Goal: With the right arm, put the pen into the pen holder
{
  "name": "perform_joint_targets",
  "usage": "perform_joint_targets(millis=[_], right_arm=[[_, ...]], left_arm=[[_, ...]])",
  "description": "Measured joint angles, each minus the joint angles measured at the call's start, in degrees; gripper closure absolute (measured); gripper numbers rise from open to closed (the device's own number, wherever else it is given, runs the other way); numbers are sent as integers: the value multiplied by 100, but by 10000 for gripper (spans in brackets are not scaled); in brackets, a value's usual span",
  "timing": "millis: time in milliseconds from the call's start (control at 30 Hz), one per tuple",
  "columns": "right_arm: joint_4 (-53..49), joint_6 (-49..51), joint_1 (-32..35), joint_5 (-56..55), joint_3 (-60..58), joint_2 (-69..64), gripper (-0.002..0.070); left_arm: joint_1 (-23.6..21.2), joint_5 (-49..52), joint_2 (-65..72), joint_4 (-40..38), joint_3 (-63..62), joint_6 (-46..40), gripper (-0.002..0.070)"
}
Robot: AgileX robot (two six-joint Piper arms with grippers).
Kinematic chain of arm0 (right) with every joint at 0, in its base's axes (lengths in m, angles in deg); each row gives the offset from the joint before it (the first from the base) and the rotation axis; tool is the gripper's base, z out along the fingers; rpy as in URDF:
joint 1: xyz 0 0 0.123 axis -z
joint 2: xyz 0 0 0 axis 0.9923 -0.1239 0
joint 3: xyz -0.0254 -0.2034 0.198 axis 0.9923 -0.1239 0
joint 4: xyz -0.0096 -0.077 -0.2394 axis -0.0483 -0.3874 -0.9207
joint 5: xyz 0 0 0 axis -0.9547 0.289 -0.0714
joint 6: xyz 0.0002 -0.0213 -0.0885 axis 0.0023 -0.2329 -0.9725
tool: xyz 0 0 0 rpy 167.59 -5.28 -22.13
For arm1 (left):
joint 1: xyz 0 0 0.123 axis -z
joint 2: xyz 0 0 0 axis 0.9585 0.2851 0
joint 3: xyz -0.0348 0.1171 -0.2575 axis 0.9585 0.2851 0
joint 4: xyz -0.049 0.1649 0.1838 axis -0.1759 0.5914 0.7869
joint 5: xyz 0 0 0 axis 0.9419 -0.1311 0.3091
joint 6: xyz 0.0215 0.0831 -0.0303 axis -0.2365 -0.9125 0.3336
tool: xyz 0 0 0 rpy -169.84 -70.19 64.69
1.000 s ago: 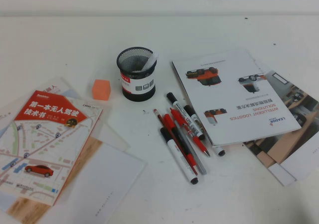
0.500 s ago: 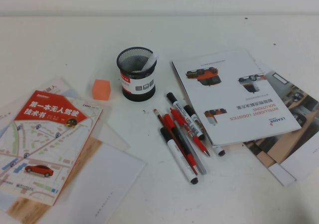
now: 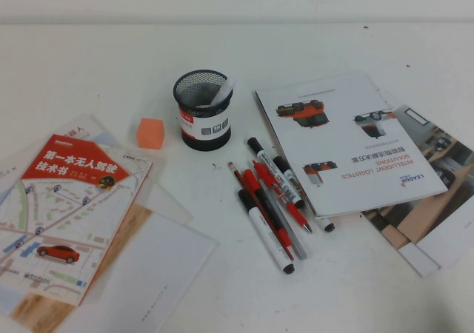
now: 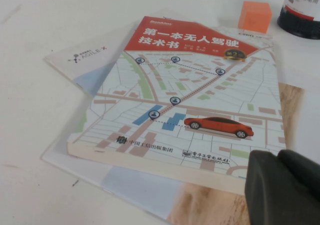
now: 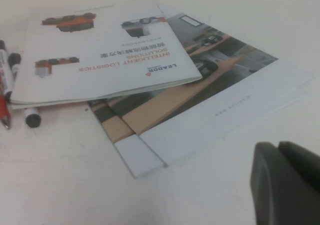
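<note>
The pen [image 3: 265, 231], a white marker with a black cap and black end, lies on the table at the near-left edge of a cluster of pens. The black mesh pen holder [image 3: 203, 109] stands upright behind the cluster, and its base also shows in the left wrist view [image 4: 302, 15]. Neither arm shows in the high view. My right gripper [image 5: 278, 147] is shut and empty, low over the table near the brochures, far from the pen. My left gripper [image 4: 277, 156] is shut and empty over the map book [image 4: 190, 100].
Red pens [image 3: 278, 200] and a text-printed marker [image 3: 275, 172] lie beside the pen. Another marker [image 5: 33, 118] pokes from under the white brochure [image 3: 348, 140]. More brochures [image 5: 210, 100] lie at the right. An orange cube [image 3: 149, 132] sits left of the holder. The map book [image 3: 67, 207] lies on papers at the left.
</note>
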Motion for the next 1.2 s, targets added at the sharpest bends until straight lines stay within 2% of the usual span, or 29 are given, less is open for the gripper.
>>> perform_joint_targets(millis=[167, 367, 500, 767, 967, 1067, 1200], right_arm=[[852, 0, 0, -149, 0, 0, 696], [3873, 0, 0, -876, 0, 0, 696], [4905, 0, 0, -1144, 0, 0, 696], [5147, -11, 0, -1104, 0, 0, 696], [5142, -390, 0, -611, 82, -34, 696], [4957, -644, 0, -295, 618, -454, 696], [4125, -1139, 0, 577, 1733, -1574, 696]], left_arm=[[0, 0, 0, 0, 0, 0, 676], [0, 0, 0, 0, 0, 0, 676], [0, 0, 0, 0, 0, 0, 676], [0, 0, 0, 0, 0, 0, 676], [0, 0, 0, 0, 0, 0, 676], [0, 0, 0, 0, 0, 0, 676], [0, 0, 0, 0, 0, 0, 676]])
